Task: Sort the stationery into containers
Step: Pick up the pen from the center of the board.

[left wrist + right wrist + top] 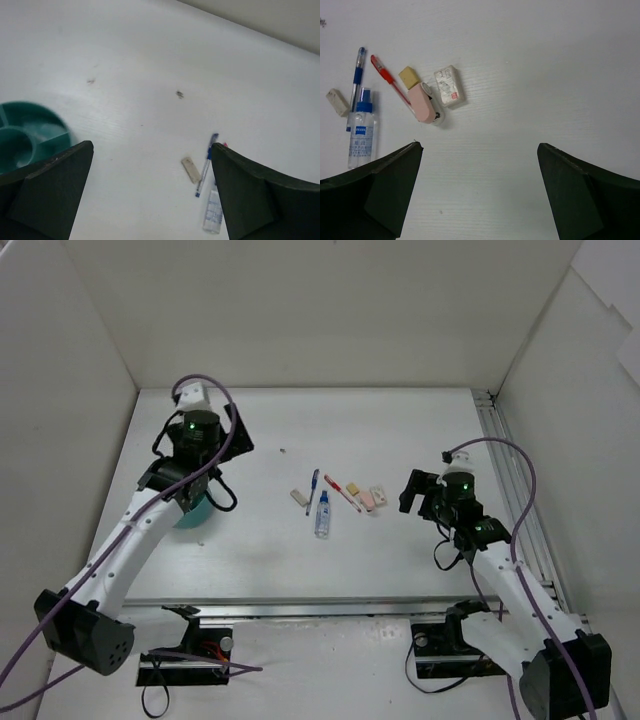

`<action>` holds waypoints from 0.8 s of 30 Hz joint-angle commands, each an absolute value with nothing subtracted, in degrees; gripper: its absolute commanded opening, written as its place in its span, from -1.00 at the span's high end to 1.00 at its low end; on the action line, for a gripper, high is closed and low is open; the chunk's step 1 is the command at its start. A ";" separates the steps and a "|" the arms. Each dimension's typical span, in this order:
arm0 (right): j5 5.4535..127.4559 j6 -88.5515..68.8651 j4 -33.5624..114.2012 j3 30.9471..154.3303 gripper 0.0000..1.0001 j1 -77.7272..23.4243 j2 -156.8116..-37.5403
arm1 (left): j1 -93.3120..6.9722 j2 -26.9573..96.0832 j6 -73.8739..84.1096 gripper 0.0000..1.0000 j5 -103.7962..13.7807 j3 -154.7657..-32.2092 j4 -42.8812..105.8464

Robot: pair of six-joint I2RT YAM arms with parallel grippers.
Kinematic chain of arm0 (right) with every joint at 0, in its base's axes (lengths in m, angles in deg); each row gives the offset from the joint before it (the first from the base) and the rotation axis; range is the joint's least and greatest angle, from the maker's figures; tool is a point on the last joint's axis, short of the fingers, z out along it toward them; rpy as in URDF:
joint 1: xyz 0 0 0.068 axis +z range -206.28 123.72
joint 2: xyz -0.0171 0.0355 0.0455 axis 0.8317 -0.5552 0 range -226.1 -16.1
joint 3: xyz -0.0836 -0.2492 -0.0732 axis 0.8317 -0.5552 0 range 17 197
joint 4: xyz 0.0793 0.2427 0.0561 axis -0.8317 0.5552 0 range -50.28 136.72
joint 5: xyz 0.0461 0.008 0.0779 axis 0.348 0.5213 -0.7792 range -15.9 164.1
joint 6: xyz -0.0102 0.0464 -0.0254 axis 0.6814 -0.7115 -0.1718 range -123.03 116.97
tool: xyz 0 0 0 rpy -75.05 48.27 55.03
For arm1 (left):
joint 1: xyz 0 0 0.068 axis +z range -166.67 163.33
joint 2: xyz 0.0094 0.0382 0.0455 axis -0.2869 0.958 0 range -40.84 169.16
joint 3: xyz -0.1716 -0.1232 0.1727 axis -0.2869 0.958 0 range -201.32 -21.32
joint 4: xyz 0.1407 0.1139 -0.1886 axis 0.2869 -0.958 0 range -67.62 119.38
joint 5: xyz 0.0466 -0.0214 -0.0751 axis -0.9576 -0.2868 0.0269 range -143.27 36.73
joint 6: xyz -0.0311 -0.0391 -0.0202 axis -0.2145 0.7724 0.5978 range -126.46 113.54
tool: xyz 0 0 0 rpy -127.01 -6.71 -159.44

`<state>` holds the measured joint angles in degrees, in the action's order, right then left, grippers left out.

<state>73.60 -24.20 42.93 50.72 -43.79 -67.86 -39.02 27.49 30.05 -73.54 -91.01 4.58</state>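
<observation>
The stationery lies in a loose cluster at the middle of the desk point(400, 430). A blue pen point(356, 75) with a clear barrel lies just beside a small clear bottle point(361, 132) with a blue cap and a printed label. A pale beige eraser point(337, 101) sits on the pen's far side from the rest. A red pen point(387, 82) slants toward a rounded pink piece point(422, 102), its end meeting that piece. A tan block point(410, 77) sits close by its upper end, and a white eraser point(448, 86) with red and grey print is just beside it. The round teal container point(25, 135), split into compartments around an inner ring, stands on the left part of the desk under the left arm, well apart from the cluster

The left fingers point(50, 190) are spread wide and hold nothing, and so are the right fingers point(580, 190)

The desk is white with a faint grain and a few dark specks point(179, 94). Plain white walls enclose it, and a metal rail point(510, 480) runs along its right edge
</observation>
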 commanded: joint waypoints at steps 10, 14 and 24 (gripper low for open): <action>84.20 -21.30 39.37 69.12 -0.96 -34.66 -87.55 | -40.14 48.50 7.42 -0.99 -43.51 -102.78 7.33; 84.56 -24.56 39.37 69.91 -0.96 -34.83 -87.02 | -40.14 59.50 5.94 -0.99 -38.08 -110.84 6.45; 87.54 -31.49 43.76 72.99 -0.96 -37.03 -91.94 | -45.85 74.20 3.65 -0.99 -45.09 -122.65 1.97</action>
<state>83.94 -26.97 42.51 70.65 -35.79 -91.36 -43.92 76.54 5.83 -42.35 -117.76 2.96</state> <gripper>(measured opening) 0.980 0.996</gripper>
